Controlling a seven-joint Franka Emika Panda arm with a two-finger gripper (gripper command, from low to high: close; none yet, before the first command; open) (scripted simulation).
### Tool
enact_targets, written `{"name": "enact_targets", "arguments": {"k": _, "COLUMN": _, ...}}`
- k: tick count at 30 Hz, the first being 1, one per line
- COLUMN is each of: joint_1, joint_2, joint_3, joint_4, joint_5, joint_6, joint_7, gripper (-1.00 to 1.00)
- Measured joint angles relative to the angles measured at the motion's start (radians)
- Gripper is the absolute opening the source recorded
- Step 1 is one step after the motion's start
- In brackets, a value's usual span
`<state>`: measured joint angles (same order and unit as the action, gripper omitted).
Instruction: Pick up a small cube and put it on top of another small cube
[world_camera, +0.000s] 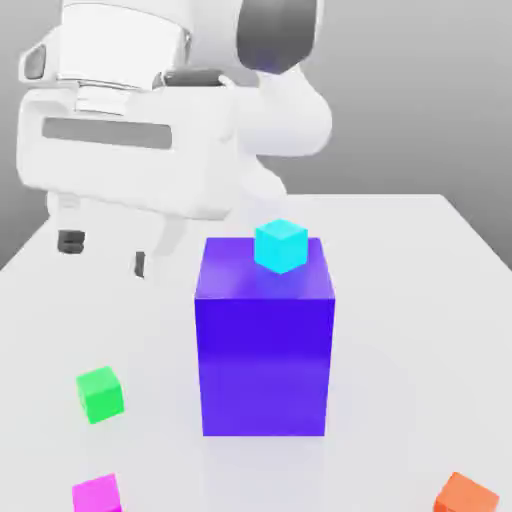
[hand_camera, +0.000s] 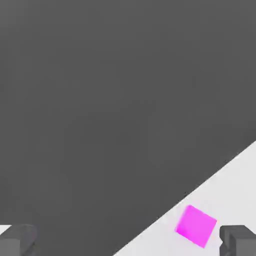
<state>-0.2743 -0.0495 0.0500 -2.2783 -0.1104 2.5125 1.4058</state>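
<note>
The small magenta cube (world_camera: 97, 494) lies on the white table near the front edge, at the exterior view's left. The small green cube (world_camera: 100, 393) sits just behind it, apart from it. My gripper (world_camera: 105, 252) hangs open high above the table's front left, with nothing between its fingers. In the hand view the magenta cube (hand_camera: 195, 225) lies on the white table close to one dark fingertip (hand_camera: 239, 240); the other fingertip (hand_camera: 17, 240) stands far from it.
A big purple block (world_camera: 265, 340) stands mid-table with a cyan cube (world_camera: 280, 245) on top. An orange cube (world_camera: 465, 494) lies at the front of the exterior view's right. The table's edge (hand_camera: 165, 212) crosses the hand view, dark floor beyond.
</note>
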Motion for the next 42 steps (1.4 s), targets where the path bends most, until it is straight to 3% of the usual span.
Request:
{"name": "enact_targets", "arguments": {"k": 15, "joint_1": -0.066, "joint_2": 0.535, "joint_3": -0.041, "joint_4": 0.035, "joint_5": 0.101, "joint_6": 0.218, "joint_7": 0.233, "gripper": 0.00}}
{"name": "enact_targets", "arguments": {"k": 16, "joint_1": -0.066, "joint_2": 0.567, "joint_3": -0.042, "joint_4": 0.041, "joint_5": 0.100, "joint_6": 0.243, "joint_7": 0.234, "gripper": -1.00}}
{"name": "enact_targets", "arguments": {"k": 22, "joint_1": -0.066, "joint_2": 0.583, "joint_3": -0.042, "joint_4": 0.045, "joint_5": 0.100, "joint_6": 0.257, "joint_7": 0.235, "gripper": -1.00}}
{"name": "enact_targets", "arguments": {"k": 28, "joint_1": -0.075, "joint_2": 0.418, "joint_3": -0.043, "joint_4": -0.007, "joint_5": 0.102, "joint_6": 0.141, "joint_7": 0.216, "gripper": -1.00}}
{"name": "enact_targets", "arguments": {"k": 40, "joint_1": -0.248, "joint_2": 0.004, "joint_3": -0.124, "joint_4": -0.430, "joint_5": 0.096, "joint_6": 0.150, "joint_7": -0.168, "gripper": -1.00}}
{"name": "enact_targets", "arguments": {"k": 42, "joint_1": -0.249, "joint_2": 0.017, "joint_3": -0.128, "joint_4": -0.458, "joint_5": 0.103, "joint_6": 0.192, "joint_7": -0.201, "gripper": -1.00}}
